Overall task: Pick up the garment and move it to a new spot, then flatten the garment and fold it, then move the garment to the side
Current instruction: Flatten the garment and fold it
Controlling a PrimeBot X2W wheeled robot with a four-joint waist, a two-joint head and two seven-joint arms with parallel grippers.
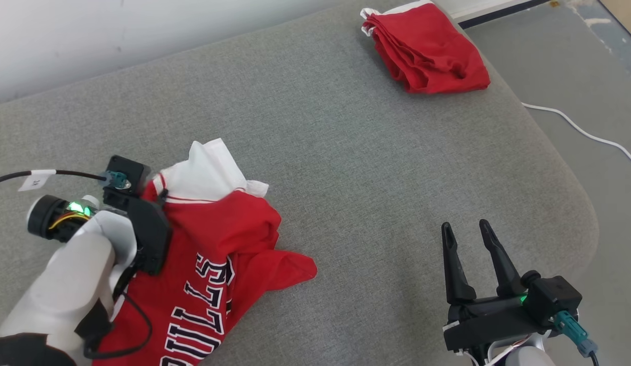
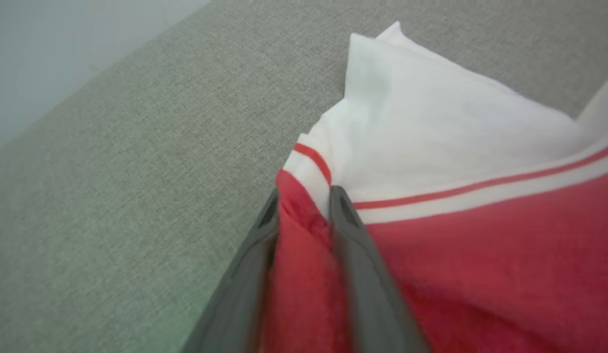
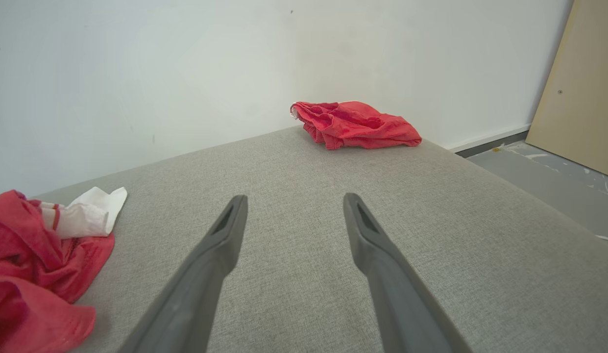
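**Left claw pinching crumpled jersey at its far-left edge**

Bench point(image 1: 346, 168): grey, padded, cloth-covered. Probably some drag under fabric pulled across it.

Jersey point(image 1: 218, 244): red, lies bunched at the bench's near left and is cut off by the head view's bottom edge. Judged light, limp and thin. It has no stiffness and will sag and trail from any single pinch. Not fragile; the knit looks a bit slick, so a shallow bite could slip.

Best hold is a doubled edge or trim, not a single layer. Two well-spaced holds would be needed to spread it flat.

The heap's long axis runs near to far in the head view, leaning slightly right. The white part point(image 1: 206, 170) is at the far end and the lettering point(image 1: 203, 305) runs up along that axis. A red flap sticks out to the right. Can't tell which end is the neck or the hem.

Second red garment point(image 1: 429, 51): wadded at the far right corner, well apart from the jersey.

Right claw point(image 1: 466, 226): jaws wide open, empty, over bare bench near right, well clear of the jersey.

Left claw point(image 2: 304, 201): at the jersey's far-left edge, just below the red-striped white trim. Jaws roughly half closed. A raised ridge of red cloth fills the gap and touches both fingers point(image 2: 348, 230). Reads as a pinch; can't tell how firm it is.
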